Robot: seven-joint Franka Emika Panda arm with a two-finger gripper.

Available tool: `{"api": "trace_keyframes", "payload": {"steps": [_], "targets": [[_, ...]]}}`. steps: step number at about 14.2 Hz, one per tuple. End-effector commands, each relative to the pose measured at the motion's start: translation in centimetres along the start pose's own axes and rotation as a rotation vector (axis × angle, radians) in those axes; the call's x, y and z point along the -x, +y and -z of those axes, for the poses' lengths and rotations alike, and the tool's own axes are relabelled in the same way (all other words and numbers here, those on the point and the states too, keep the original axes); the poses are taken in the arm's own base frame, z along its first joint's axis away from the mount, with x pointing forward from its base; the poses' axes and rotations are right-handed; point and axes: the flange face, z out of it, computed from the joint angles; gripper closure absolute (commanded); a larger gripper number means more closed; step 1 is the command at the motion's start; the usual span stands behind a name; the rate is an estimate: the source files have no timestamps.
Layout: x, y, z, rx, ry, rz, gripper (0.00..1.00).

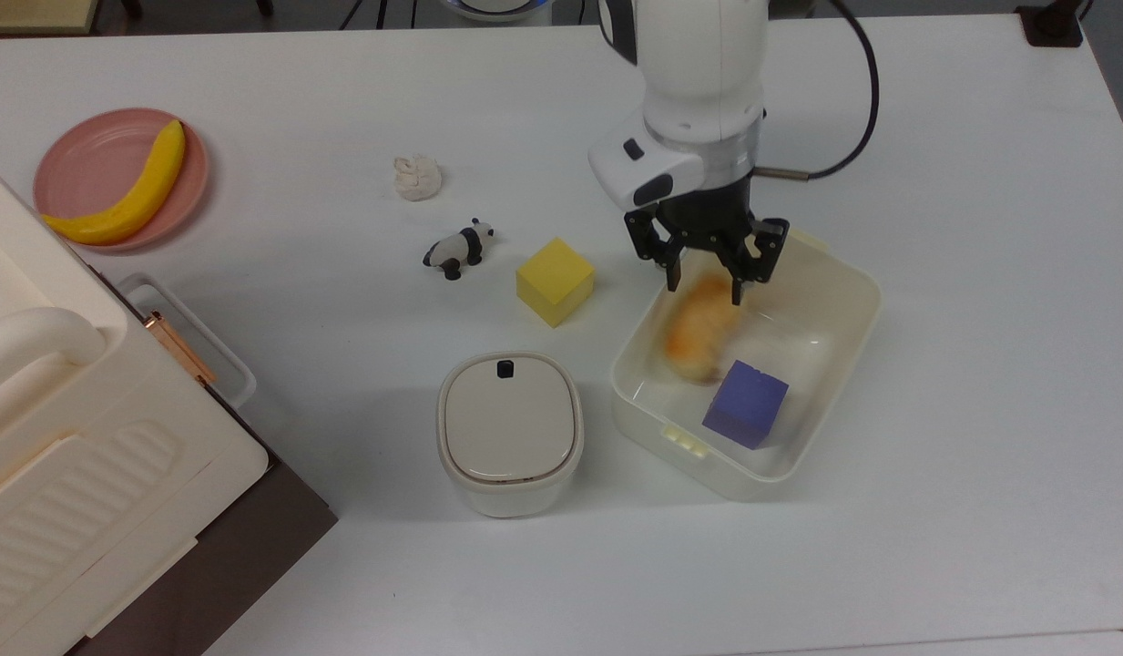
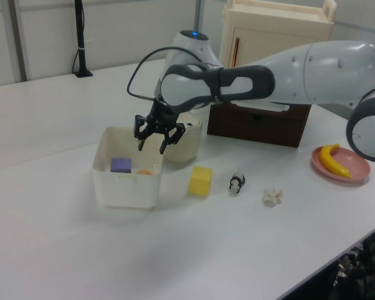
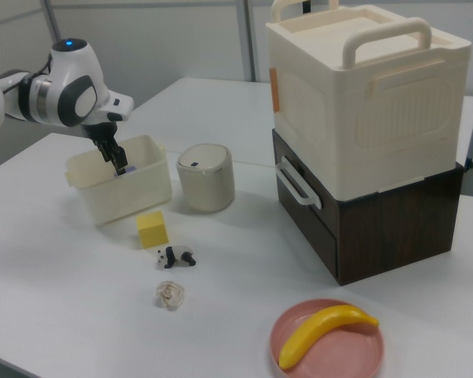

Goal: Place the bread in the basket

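Inside the basket, the bread lies blurred next to a purple cube. Seen from the top view, the whole loaf shows, with its orange-brown top up, toward the top view's left of the cube. Seen from the left view, just a small orange bit of the bread peeks over the basket wall, beside the purple cube. Seen from the right view, the basket wall hides the loaf.

Over the far end of the basket hangs the pincer, pointing down at a slight tilt. Its black fingers are spread apart and grip nothing. The bread is just below them, not touching. In the left view the white arm reaches in from the left view's right, and the pincer sits above the basket rim. In the right view the pincer dips just inside the basket.

On the white tabletop, a yellow cube stands just beside the basket.
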Motion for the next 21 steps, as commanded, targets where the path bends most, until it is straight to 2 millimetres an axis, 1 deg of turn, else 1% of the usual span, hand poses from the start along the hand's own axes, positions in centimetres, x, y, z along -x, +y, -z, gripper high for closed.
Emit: {"api": "trace_keyframes", "payload": {"steps": [1,3,4,5,6,7,9,10,12,14,15,16,17,18,20,21], "targets": [[-1.0,-0.7,3.3,-0.018,0.040,-0.031,0.00],[-1.1,1.1,4.4,0.041,-0.025,-0.015,0.00],[-0.9,1.7,5.5,0.063,-0.062,0.030,0.00],[-0.6,2.1,6.8,0.079,-0.096,0.083,0.00],[0.4,3.0,7.5,0.126,-0.172,0.155,0.00],[0.8,4.0,7.6,0.176,-0.220,0.213,0.00],[0.9,6.2,8.3,0.249,-0.284,0.307,0.00],[0.6,7.3,8.9,0.254,-0.306,0.345,0.00],[-0.2,10.0,11.7,0.237,-0.310,0.401,0.00],[-1.5,13.1,14.8,0.220,-0.282,0.377,0.00],[-1.8,14.1,15.9,0.215,-0.268,0.361,0.00],[-2.2,15.7,16.9,0.214,-0.259,0.337,0.00],[-2.7,16.7,17.3,0.214,-0.253,0.318,0.00],[-2.7,17.0,17.8,0.215,-0.246,0.311,0.00],[-2.3,16.7,18.4,0.218,-0.236,0.303,0.00],[-2.0,16.4,18.1,0.219,-0.241,0.310,0.00]]}}
